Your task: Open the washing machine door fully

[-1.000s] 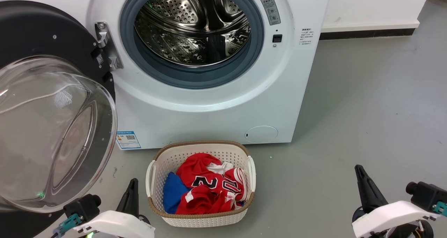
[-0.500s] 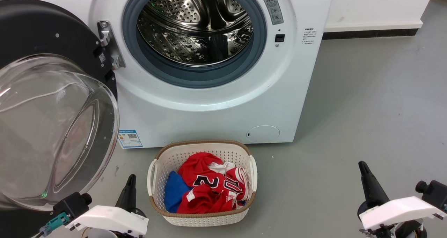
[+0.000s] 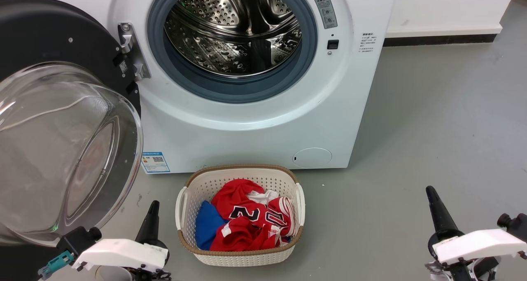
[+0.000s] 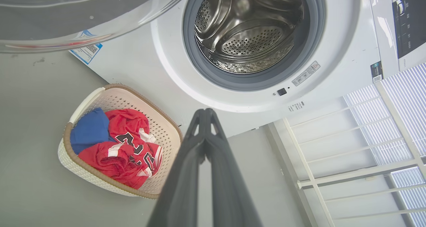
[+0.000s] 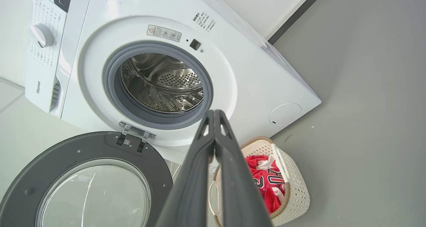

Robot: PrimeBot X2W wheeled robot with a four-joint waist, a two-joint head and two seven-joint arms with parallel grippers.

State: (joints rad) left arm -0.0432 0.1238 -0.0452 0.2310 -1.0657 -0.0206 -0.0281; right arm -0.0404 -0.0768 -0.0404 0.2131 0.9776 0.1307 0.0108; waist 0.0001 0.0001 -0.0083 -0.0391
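The washing machine point(image 3: 255, 128) is a white front-loader with its steel drum exposed. The washing machine door point(image 3: 61, 149), a black ring around a bulging clear glass bowl, stands swung out to the left on its hinge; it also shows in the right wrist view point(image 5: 90, 187) and the left wrist view point(image 4: 83, 17). My left gripper point(image 3: 153, 207) is low on the floor side, below the door's lower edge and apart from it, fingers shut together point(image 4: 205, 112) on nothing. My right gripper point(image 3: 430, 190) hangs far right, shut and empty point(image 5: 214, 113).
A white lattice laundry basket point(image 3: 241, 167) with red and blue clothes sits on the grey floor just in front of the machine, between my two grippers. A white wall with a dark skirting point(image 3: 440, 38) runs behind at the right.
The whole picture has shifted slightly right and up, so the camera moved. Both grippers have drifted a little outward. The door keeps the same open position.
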